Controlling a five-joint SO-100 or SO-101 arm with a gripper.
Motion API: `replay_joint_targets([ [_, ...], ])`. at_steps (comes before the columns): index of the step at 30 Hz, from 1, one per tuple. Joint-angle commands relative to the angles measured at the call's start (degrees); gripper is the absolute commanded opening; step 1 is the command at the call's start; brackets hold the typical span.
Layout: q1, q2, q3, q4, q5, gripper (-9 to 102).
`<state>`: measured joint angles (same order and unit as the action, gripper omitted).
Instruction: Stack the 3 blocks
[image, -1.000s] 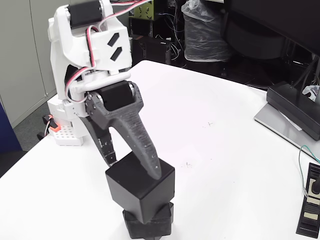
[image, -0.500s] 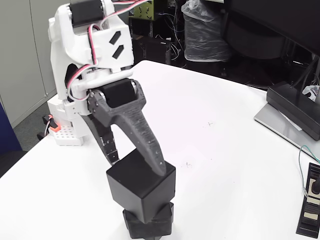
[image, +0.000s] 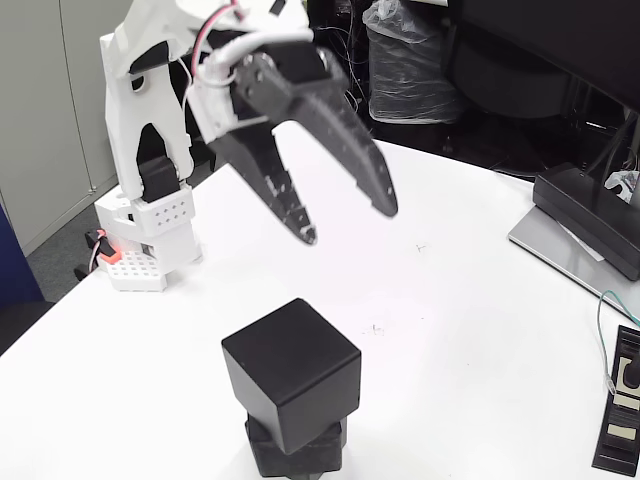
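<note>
Two black blocks show in the fixed view, one on the other, near the table's front edge. The top block sits twisted relative to the lower block, whose bottom is cut off by the frame. My gripper hangs well above and behind the stack, open, with nothing between its dark fingers. A clear gap separates the fingertips from the top block.
The arm's white base stands at the left on the white table. A laptop-like grey device lies at the right edge, with a flat black device with a white label at the lower right. Clutter sits beyond the table.
The gripper let go of the top block, partly closed and rose up and back from the stack. The top block stays on the lower one.
</note>
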<state>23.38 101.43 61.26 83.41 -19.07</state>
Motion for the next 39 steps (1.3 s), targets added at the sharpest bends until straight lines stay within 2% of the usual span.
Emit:
replay_joint_targets([
  [1, -1.8, 3.9, -5.3, 0.1, 4.1, 14],
  [8, -4.7, 9.5, -10.5, 0.1, 9.8, -2],
  [16, -11.7, 20.0, -12.7, 0.1, 12.8, -1],
  [27, -32.8, 27.7, -10.7, 0.2, 14.4, -1],
  [32, -37.4, 31.1, -1.8, -0.5, 14.9, -1],
  [39, -38.1, 41.5, 18.3, -1.4, 14.9, -1],
])
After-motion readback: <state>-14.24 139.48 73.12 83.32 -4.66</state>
